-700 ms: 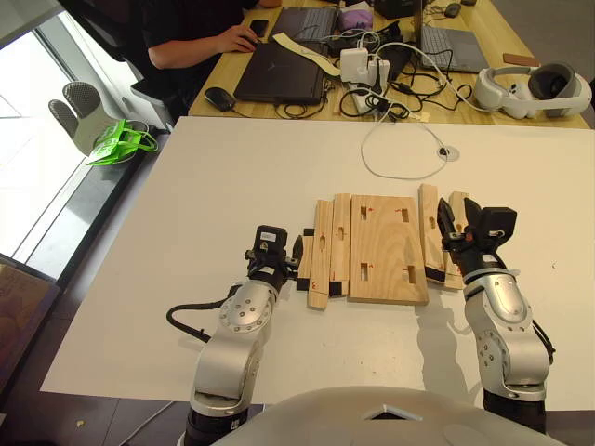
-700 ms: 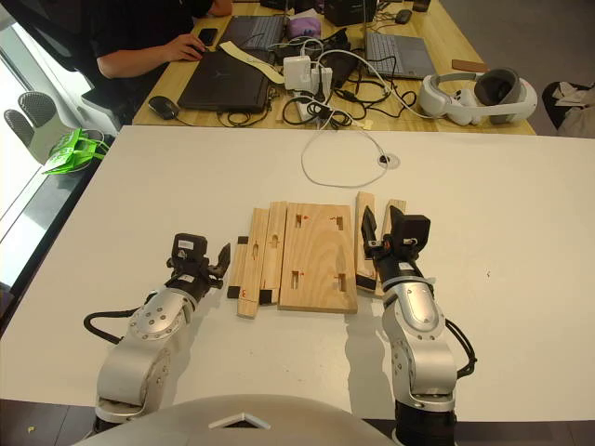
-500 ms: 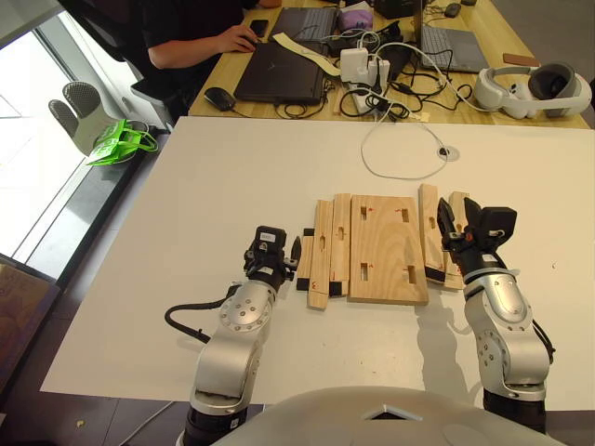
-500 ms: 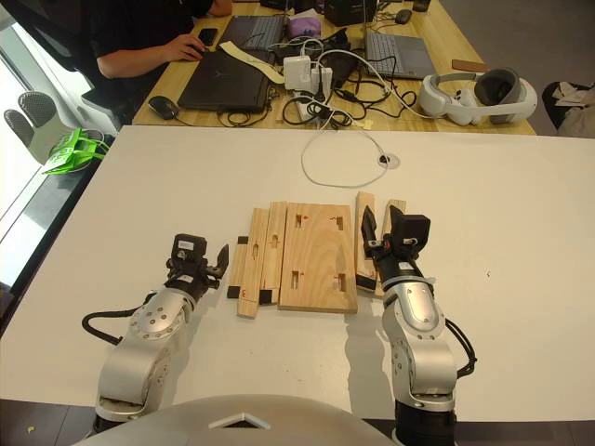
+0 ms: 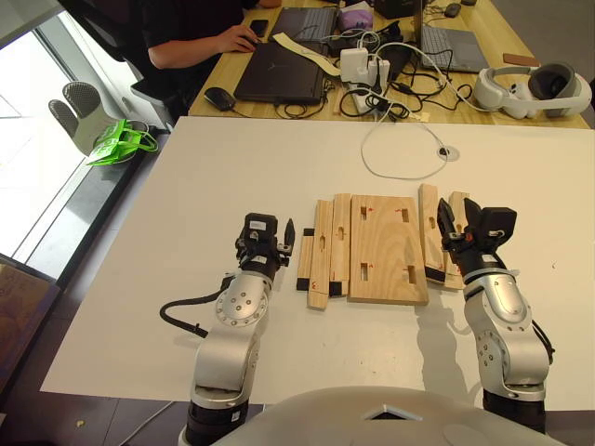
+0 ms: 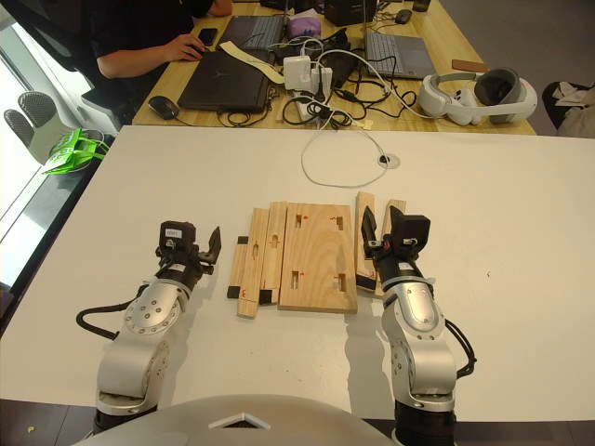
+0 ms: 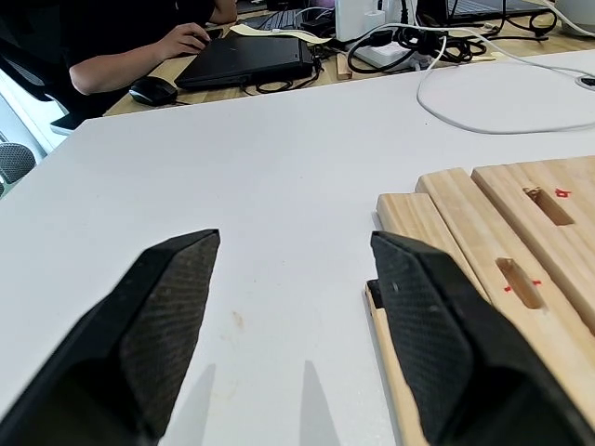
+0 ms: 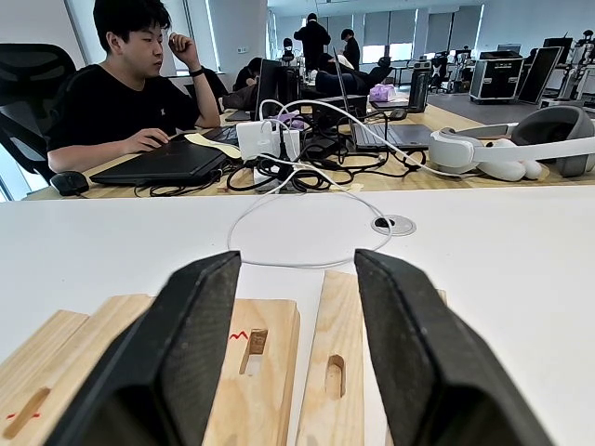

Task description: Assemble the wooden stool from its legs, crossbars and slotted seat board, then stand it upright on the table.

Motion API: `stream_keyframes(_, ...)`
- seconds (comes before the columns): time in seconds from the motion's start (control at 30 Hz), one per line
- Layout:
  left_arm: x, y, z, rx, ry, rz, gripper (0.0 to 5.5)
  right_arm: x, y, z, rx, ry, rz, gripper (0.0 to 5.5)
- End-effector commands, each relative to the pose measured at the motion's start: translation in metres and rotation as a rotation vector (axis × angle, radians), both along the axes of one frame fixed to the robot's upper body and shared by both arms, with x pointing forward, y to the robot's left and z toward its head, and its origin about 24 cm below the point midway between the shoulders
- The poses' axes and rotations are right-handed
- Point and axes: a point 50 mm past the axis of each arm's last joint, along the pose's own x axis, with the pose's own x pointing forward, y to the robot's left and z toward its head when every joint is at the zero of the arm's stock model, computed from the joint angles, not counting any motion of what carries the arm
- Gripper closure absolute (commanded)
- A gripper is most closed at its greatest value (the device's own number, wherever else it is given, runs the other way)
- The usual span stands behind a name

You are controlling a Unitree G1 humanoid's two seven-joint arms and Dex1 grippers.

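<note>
Your left hand [image 5: 268, 240] has pulled back from the 3 left strips [image 5: 323, 253], jaws wide and empty. Your right hand [image 5: 457, 218] stays open over the 2 right strips [image 5: 429, 232]. Between them the seat board [image 5: 389, 249] lies flat on the worktop [image 5: 232, 167], so assembly hasn't begun.

white table [image 5: 232, 167] bears flat seat board [image 5: 389, 249], 5 slats [image 5: 322, 255], white cable [image 5: 363, 156].
</note>
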Motion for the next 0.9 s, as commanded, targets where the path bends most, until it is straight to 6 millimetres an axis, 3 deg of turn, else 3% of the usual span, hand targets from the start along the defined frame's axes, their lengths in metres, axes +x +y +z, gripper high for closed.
stream_keyframes(0.03,0.0006,-0.0001,-0.0013,0.013,-0.003,0.000,2.50,-0.0004,0.0001,-0.0035,-0.001,0.015,-0.007,3.20)
stream_keyframes(0.9,-0.0007,-0.0039,-0.0038,0.009,0.043,-0.025,2.50,0.0003,0.0033,-0.0028,0.001,0.019,0.002,3.20)
